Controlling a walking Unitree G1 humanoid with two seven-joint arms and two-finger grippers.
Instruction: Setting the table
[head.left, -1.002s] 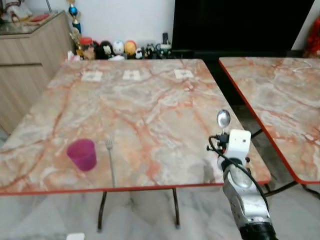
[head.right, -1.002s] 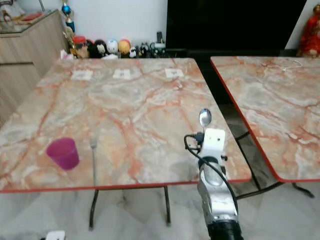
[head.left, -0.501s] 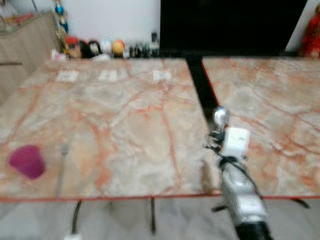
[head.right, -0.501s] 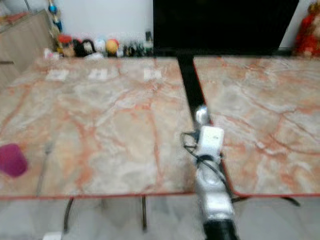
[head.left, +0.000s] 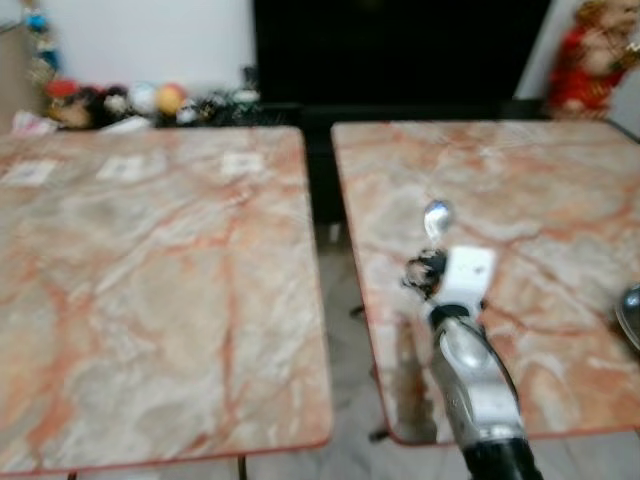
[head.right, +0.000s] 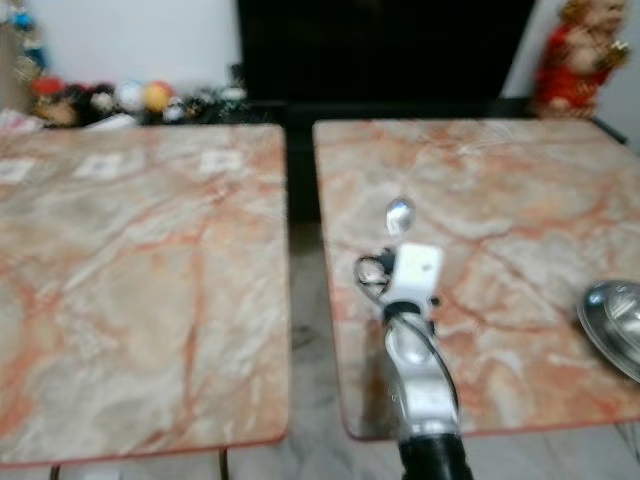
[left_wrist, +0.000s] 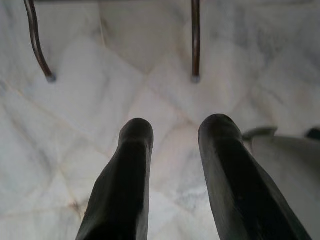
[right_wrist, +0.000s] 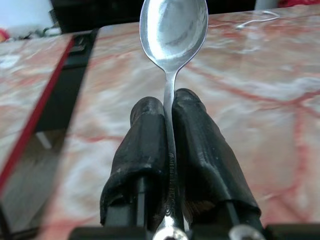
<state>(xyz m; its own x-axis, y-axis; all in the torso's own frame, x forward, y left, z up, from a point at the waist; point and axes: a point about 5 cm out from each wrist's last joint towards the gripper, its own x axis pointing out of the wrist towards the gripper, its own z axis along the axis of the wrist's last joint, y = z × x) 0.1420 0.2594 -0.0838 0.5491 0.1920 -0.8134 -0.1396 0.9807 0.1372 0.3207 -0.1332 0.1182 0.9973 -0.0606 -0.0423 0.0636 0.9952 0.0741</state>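
The right gripper (right_wrist: 169, 112) has its two black fingers pressed tight together on the thin handle of a shiny silver metal spoon (right_wrist: 173, 30). The spoon stands up straight out of the fingers, with its round bowl on top. In the head views the spoon (head.left: 436, 218) is held up above the right-hand orange and grey marble table with a red edge (head.left: 520, 190), near that table's front left corner. The silver right arm (head.left: 476, 385) reaches up from below to it.

A round silver metal dish (head.right: 615, 318) lies on this table, far from the spoon, at the table's right side. A second marble table of the same kind (head.left: 150, 290) stands to the left of this table, with a dark gap between them.

The left gripper (left_wrist: 175, 135) hangs low over the pale marble floor (left_wrist: 100, 110), its two fingers apart and holding nothing.
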